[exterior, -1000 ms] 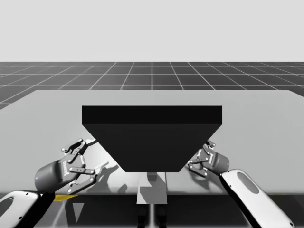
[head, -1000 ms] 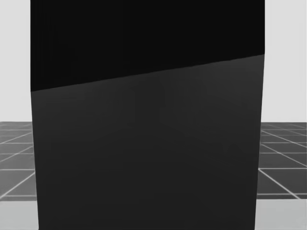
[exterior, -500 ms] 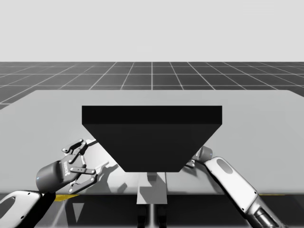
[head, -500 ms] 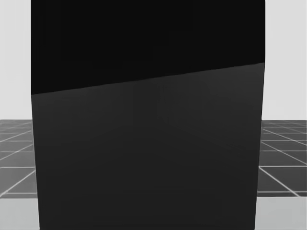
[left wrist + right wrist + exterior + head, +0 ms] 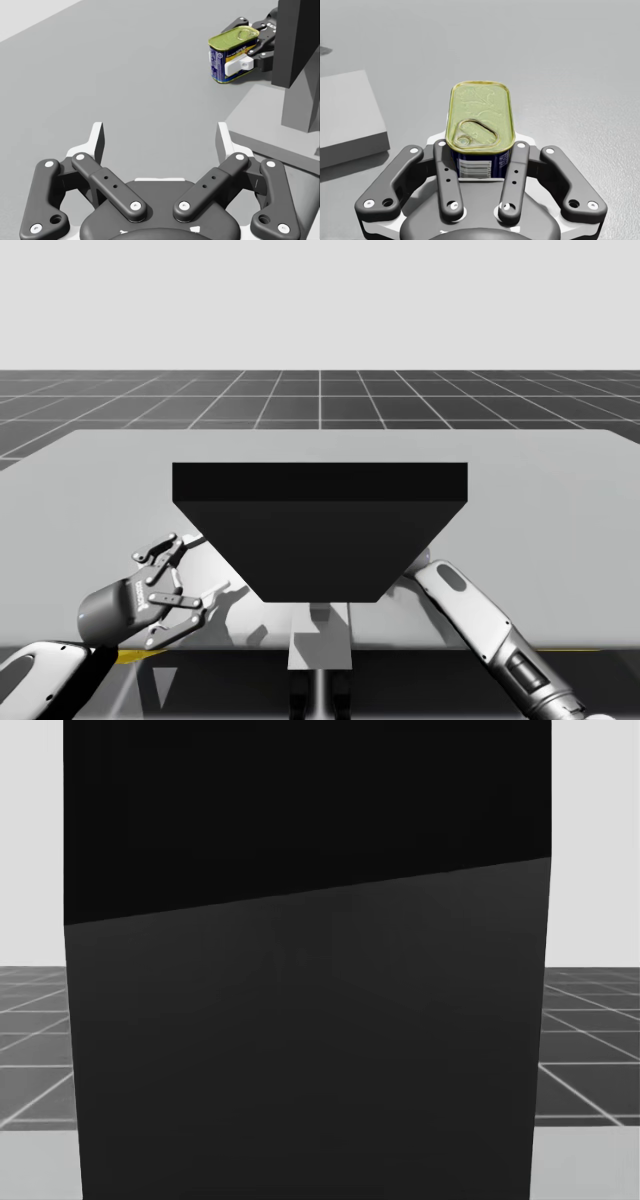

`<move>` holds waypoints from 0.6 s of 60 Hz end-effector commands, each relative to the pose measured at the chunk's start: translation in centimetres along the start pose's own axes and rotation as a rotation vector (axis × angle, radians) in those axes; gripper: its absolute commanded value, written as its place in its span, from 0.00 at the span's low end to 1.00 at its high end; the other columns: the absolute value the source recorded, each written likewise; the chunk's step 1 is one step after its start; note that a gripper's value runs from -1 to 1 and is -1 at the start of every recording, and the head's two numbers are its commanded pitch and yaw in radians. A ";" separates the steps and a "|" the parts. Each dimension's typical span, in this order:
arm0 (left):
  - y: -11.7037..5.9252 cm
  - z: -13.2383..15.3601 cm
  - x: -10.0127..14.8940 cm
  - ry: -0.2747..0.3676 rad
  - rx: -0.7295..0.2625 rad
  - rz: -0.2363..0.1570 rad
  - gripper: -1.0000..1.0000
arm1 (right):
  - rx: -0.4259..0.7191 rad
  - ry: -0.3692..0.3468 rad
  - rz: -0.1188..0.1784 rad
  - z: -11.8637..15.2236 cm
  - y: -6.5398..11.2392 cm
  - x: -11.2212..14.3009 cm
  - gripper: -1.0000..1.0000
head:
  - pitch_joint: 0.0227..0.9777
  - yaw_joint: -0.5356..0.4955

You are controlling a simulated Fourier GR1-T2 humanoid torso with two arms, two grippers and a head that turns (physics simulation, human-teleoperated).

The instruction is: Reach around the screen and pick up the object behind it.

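1. The can (image 5: pixel 480 120), blue-sided with a yellowish pull-tab lid, sits between the fingers of my right gripper (image 5: pixel 480 150). It is on the far side of the screen (image 5: pixel 320 530), close to one of its edges.
2. The right gripper's fingers press the can from two sides, closed just to its width. In the left wrist view a white pad (image 5: pixel 237 64) lies flat on the can's near side.
3. My right arm (image 5: pixel 470 610) comes in from the lower right and passes out of sight behind the screen.
4. My left gripper (image 5: pixel 161 140) hangs over bare table (image 5: pixel 120 470), well apart from the can, with its fingers spread wide and nothing between them.
5. Step in hand, as I judge it: the reach around is done and the grasp is made, so the lift is next (I cannot tell whether the can has left the table yet).
6. The next move calls for a straight, steady rise with the grip kept firm and the arm kept off the screen's edge.
7. Count: one can, one screen, one table, two grippers.
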 end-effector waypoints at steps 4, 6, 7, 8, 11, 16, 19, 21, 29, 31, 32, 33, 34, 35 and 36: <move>-0.1 -0.1 0.0 0.002 -0.002 -0.003 0.00 | -0.061 0.014 -0.020 0.2 0.2 -0.8 1.00 | 0.11 0.50; -0.1 0.0 0.0 0.002 -0.001 -0.003 0.00 | -0.069 0.012 -0.019 0.4 0.2 -0.7 1.00 | 0.11 0.50; -0.1 0.0 0.0 0.001 -0.001 -0.003 0.00 | -0.080 0.010 -0.013 0.6 0.0 -0.6 1.00 | 0.11 0.50; -0.1 0.0 0.0 0.001 0.000 -0.003 0.00 | -0.085 0.008 -0.011 0.7 0.0 -0.5 1.00 | 0.11 0.50; -0.1 0.0 0.0 0.001 0.001 -0.002 0.00 | -0.108 0.001 -0.001 1.5 -0.3 -0.2 1.00 | 0.11 0.50; 0.0 0.1 0.0 0.001 0.002 -0.003 0.00 | -0.141 -0.004 0.020 2.7 -0.8 0.2 1.00 | 0.11 0.51; 0.0 0.1 0.1 0.001 0.004 -0.003 0.00 | -0.170 -0.017 0.028 4.0 -1.3 0.9 1.00 | 0.11 0.51; 0.0 0.1 0.1 0.001 0.005 -0.004 0.00 | -0.196 -0.031 0.032 5.1 -1.8 1.5 1.00 | 0.11 0.51; 0.1 0.1 0.2 0.000 0.006 -0.005 0.00 | -0.281 -0.062 0.047 7.8 -2.9 3.2 1.00 | 0.11 0.50; 0.1 0.1 0.2 0.000 0.007 -0.005 0.00 | -0.297 -0.064 0.055 8.2 -3.0 3.4 1.00 | 0.11 0.50; 0.1 0.1 0.2 0.000 0.007 -0.005 0.00 | -0.310 -0.068 0.058 8.5 -3.1 3.6 1.00 | 0.11 0.50; 0.0 0.1 0.2 0.000 0.007 -0.005 0.00 | -0.319 -0.075 0.059 8.8 -3.1 3.9 1.00 | 0.11 0.51; 0.0 0.1 0.2 0.000 0.007 -0.006 0.00 | -0.323 -0.078 0.061 8.9 -3.2 4.1 1.00 | 0.11 0.51; 0.0 0.1 0.2 0.001 0.007 -0.007 0.00 | -0.335 -0.082 0.069 9.2 -3.2 4.4 1.00 | 0.11 0.51; 0.0 0.1 0.2 0.001 0.007 -0.007 0.00 | -0.343 -0.083 0.079 9.3 -3.2 4.6 1.00 | 0.11 0.51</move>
